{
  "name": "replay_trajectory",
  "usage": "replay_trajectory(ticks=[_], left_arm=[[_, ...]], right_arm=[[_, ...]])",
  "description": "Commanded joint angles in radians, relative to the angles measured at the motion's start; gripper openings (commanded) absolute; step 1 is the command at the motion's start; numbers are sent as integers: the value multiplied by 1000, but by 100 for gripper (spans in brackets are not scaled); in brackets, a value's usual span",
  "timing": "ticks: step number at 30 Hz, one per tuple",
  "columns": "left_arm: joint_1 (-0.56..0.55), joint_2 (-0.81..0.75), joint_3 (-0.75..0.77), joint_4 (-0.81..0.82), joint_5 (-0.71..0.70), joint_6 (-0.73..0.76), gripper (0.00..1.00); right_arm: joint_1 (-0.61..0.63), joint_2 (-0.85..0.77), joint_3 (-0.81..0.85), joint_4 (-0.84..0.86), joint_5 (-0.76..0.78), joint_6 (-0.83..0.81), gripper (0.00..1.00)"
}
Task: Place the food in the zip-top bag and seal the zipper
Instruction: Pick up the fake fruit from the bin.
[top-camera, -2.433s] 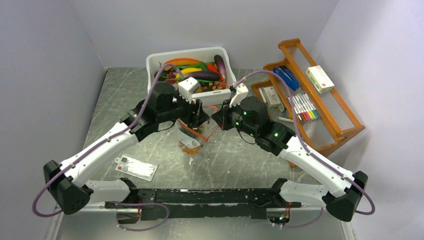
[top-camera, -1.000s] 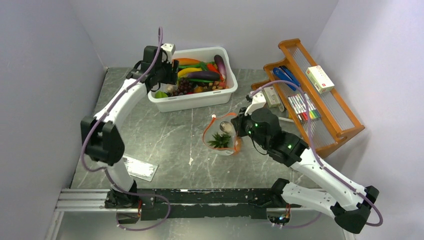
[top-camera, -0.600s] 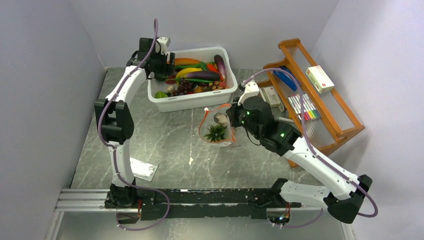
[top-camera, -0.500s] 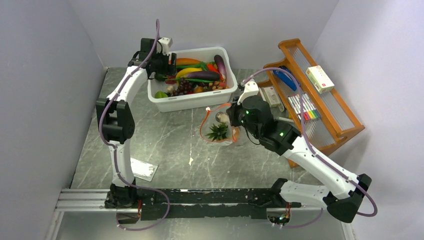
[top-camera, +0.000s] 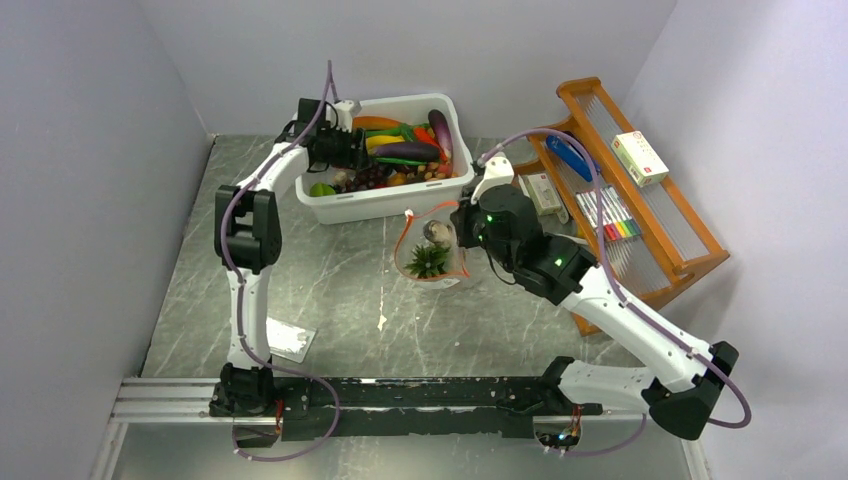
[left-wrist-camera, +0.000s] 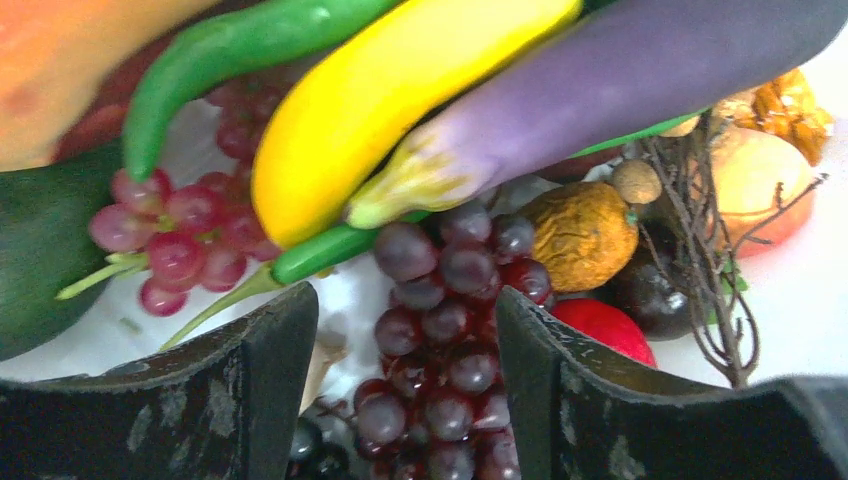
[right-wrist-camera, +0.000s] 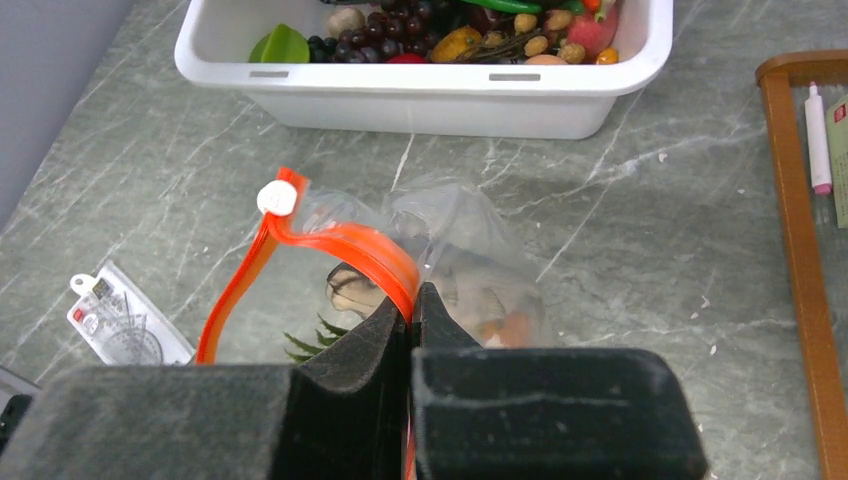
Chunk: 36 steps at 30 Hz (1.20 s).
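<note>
The clear zip-top bag (top-camera: 432, 262) hangs above the table in front of the white tub (top-camera: 380, 206), mouth up and open. My right gripper (top-camera: 458, 232) is shut on its orange-red zipper (right-wrist-camera: 345, 240) and holds the rim up. The pineapple's green crown (right-wrist-camera: 305, 345) and a brownish piece lie inside the bag. My left gripper (left-wrist-camera: 405, 310) is open, inside the tub, jaws on either side of the dark red-purple grape bunch (left-wrist-camera: 445, 375) without closing on it. In the top view this gripper (top-camera: 352, 150) is at the tub's left end. A green piece (right-wrist-camera: 285, 45) lies in the tub's near-left corner.
The tub also holds a yellow banana (left-wrist-camera: 400, 95), a purple eggplant (left-wrist-camera: 620, 80), green pods and pink grapes. A white card (top-camera: 275, 338) lies near the front left. An orange wooden rack (top-camera: 690, 250) with pens and boxes stands on the right.
My left arm has swung away from the bag to the tub and moved over the grapes. My right gripper has carried the bag's rim nearer the tub, with the pineapple inside.
</note>
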Motion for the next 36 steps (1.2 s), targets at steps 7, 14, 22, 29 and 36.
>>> replay_trajectory(ticks=[7,14,22,29,36], left_arm=[[-20,56,31,81,171,-3,57],[-32,46,13,92,162,10,43],[-37,90,28,118,105,30,60],[-46,29,19,110,125,26,23],[-46,-137,-30,154,117,-3,9]], right_arm=[[-3,24,42,17,36,-20,0],[-3,11,59,4,53,-20,0],[-7,-4,75,-30,81,-23,0],[-8,-35,81,-48,104,-15,0],[-8,-57,52,-42,98,-2,0]])
